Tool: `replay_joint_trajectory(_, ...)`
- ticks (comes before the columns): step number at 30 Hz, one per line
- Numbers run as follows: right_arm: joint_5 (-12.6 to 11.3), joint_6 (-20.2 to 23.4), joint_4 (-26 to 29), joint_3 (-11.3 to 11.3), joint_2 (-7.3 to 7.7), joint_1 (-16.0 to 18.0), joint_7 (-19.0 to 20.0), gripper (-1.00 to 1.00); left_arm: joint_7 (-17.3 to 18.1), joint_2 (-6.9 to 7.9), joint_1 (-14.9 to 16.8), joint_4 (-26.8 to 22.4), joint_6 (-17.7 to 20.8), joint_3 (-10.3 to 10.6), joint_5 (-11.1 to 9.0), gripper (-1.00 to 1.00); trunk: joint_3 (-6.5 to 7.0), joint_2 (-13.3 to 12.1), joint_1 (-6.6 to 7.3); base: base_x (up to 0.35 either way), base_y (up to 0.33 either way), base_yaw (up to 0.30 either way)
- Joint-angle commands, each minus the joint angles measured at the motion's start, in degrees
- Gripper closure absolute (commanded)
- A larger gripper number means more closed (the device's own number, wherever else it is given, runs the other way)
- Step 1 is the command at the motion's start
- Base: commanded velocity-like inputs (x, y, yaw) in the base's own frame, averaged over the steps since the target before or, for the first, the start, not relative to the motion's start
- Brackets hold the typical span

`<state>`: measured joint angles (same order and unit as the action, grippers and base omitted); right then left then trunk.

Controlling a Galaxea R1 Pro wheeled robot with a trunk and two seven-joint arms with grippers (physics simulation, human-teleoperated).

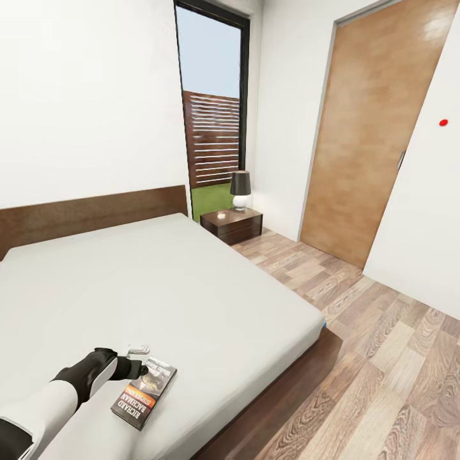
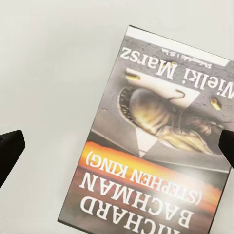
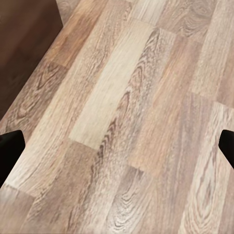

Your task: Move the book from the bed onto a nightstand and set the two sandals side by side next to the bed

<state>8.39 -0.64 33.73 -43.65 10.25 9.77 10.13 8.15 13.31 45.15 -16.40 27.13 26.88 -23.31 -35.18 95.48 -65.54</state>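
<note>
Now left gripper point(image 1: 142, 367) over the book point(image 1: 144, 390) on the bed point(image 1: 191, 300), jaws apart. Right gripper point(image 3: 117, 146) above wood floor point(image 3: 126, 122), jaws apart too.

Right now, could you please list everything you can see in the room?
book: one, dark with orange band, flat on the bed's near corner
bed: one, pale mattress, dark brown frame
nightstand: one, dark brown, beyond the bed by the window
lamp: one, dark shade, white base, on the nightstand
window: one, dark-framed
door: one, wood, right wall
floor: wood planks
left gripper: black, open over the book
right gripper: black, open over the floor
</note>
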Motion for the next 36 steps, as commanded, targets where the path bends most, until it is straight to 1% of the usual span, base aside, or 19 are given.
replay_joint_trajectory(1, 0.6, -0.1, 0.0, -0.4, -0.05, 0.1, 0.5, -1.0, 0.2, 0.08, 0.0, -0.1, 0.3, 0.2, -0.1, -1.0, -0.06, 0.0, 0.0, 0.0, 0.0, 0.0)
replay_joint_trajectory(6, 0.6, -0.1, 0.0, -0.1, -0.05, 0.1, 0.5, -1.0, 1.1, 1.04, 0.0, -0.2, 0.3, 0.2, -0.2, -1.0, -0.06, 0.0, 0.0, 0.0, 0.0, 0.0)
replay_joint_trajectory(9, 0.6, -0.1, 0.0, 0.0, -0.05, 0.1, 0.5, -1.0, 3.5, 2.1, 0.1, -0.3, 0.4, 0.2, -0.2, -1.0, -0.06, 0.0, 0.0, 0.0, 0.0, 0.0)
replay_joint_trajectory(12, 0.6, -0.1, 0.0, 0.0, -0.08, 0.1, 0.5, -1.0, 6.3, 3.7, 0.2, -0.3, 0.3, 0.2, -0.1, -1.0, -0.06, 0.0, 0.0, 0.0, 0.0, 0.0)
replay_joint_trajectory(15, 0.6, -0.1, -0.1, 0.0, -0.1, 0.1, 0.5, -1.0, 8.1, 4.83, 0.3, -0.2, 0.3, 0.2, -0.1, -1.0, -0.06, 0.0, 0.0, 0.0, 0.0, 0.0)
replay_joint_trajectory(16, 0.6, -0.1, -0.1, 0.0, -0.1, 0.1, 0.5, -1.0, 8.1, 4.83, 0.3, -0.2, 0.3, 0.2, -0.1, -1.0, -0.06, 0.0, 0.0, 0.0, 0.0, 0.0)
replay_joint_trajectory(20, 0.6, -0.1, -0.1, 0.0, -0.09, 0.1, 0.5, -1.0, 9.3, 5.64, 0.4, -0.2, 0.3, 0.2, -0.1, -1.0, -0.06, 0.0, 0.0, 0.0, 0.0, 0.0)
replay_joint_trajectory(28, 0.6, -0.1, -0.3, 0.1, -0.06, 0.1, 0.5, -1.0, 10.3, 6.11, 0.5, -0.2, 0.3, 0.2, -0.1, -1.0, -0.06, 0.0, 0.0, 0.0, 0.0, 0.0)
replay_joint_trajectory(32, 0.7, -0.1, -0.4, 0.1, -0.06, 0.1, 0.5, -1.0, 12.8, 6.23, 0.5, -0.2, 0.3, 0.2, -0.1, -1.0, -0.06, 0.0, 0.0, 0.0, 0.0, 0.0)
replay_joint_trajectory(36, 0.7, -0.1, -0.4, 0.1, -0.05, 0.1, 0.5, -1.0, 13.7, 6.22, 0.5, -0.2, 0.3, 0.2, 0.0, -1.0, -0.06, 0.0, 0.0, 0.0, 0.0, 0.0)
